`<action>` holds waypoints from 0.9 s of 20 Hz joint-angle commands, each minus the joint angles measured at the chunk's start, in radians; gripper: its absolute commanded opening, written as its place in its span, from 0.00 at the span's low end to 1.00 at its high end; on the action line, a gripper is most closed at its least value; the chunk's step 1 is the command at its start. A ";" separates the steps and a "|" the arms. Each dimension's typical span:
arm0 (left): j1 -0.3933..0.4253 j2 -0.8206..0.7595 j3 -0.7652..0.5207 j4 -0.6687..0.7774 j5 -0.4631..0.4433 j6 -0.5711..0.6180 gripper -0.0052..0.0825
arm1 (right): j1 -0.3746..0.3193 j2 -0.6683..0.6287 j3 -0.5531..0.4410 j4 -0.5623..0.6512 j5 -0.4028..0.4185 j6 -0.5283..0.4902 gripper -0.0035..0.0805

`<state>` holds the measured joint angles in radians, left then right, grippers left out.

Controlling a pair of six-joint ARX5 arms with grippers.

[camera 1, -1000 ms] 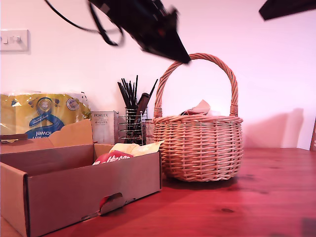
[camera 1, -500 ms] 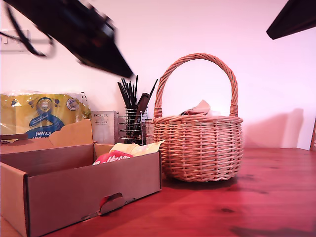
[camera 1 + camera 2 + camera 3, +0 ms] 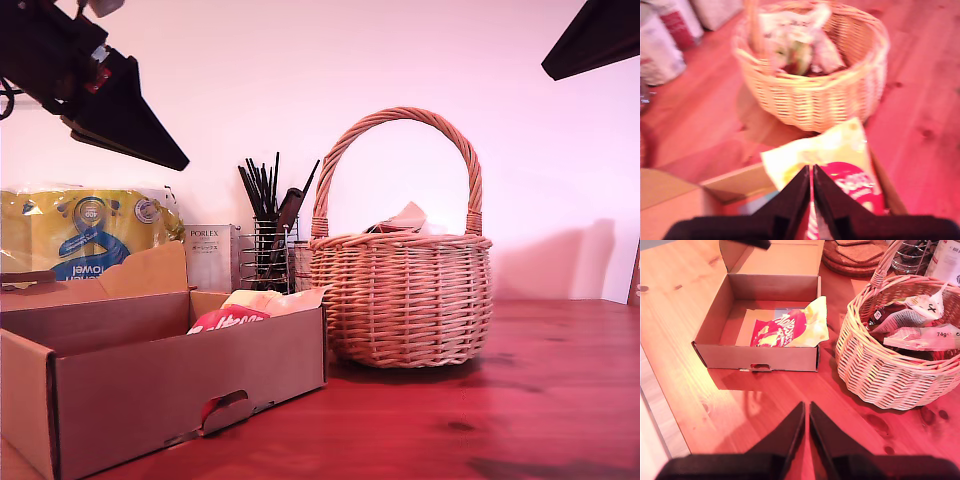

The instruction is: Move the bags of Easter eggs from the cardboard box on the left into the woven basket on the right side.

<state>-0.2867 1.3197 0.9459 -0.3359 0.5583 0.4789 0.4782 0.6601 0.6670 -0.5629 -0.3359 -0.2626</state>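
The cardboard box [image 3: 180, 380] [image 3: 755, 357] stands at the exterior view's left and holds a red and yellow bag of Easter eggs [image 3: 225, 320] [image 3: 780, 330]. To its right in that view, the woven basket [image 3: 400, 300] [image 3: 880, 375] contains several bags [image 3: 910, 315]. My first gripper [image 3: 180, 163] [image 3: 811, 167] hangs high above the box, shut and holding nothing. Also shut and holding nothing, my second gripper [image 3: 806, 404] hovers well above the table in front of box and basket.
Behind the box are a yellow kitchen-towel pack [image 3: 85, 235], a grey Porlex carton [image 3: 212, 255] and a wire holder with black sticks [image 3: 268, 250]. Round mats [image 3: 855, 252] lie behind the basket. The table edge [image 3: 655, 405] runs close to the box.
My first gripper has swung from above the basket handle toward the exterior view's left, ending above the box. The bags, box and basket have not moved.
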 commanded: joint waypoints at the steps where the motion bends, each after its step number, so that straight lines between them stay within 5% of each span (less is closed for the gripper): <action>1: 0.003 0.024 -0.015 -0.005 0.007 0.043 0.10 | -0.002 -0.004 -0.014 0.001 -0.006 0.003 0.03; 2: 0.003 0.033 -0.015 -0.010 0.010 0.062 0.24 | -0.002 -0.004 -0.014 0.002 -0.006 0.003 0.03; 4: 0.002 0.063 -0.015 -0.002 0.006 0.092 0.74 | -0.002 -0.004 -0.014 0.003 -0.006 0.003 0.03; 5: 0.002 0.082 -0.015 0.000 -0.002 0.117 0.84 | -0.002 -0.004 -0.014 0.005 -0.006 0.003 0.03; 18: -0.004 0.416 -0.014 0.160 0.052 0.177 0.86 | -0.002 -0.004 -0.014 0.003 -0.006 0.003 0.03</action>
<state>-0.2874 1.7298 0.9459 -0.1909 0.6014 0.6510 0.4782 0.6601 0.6670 -0.5625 -0.3374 -0.2626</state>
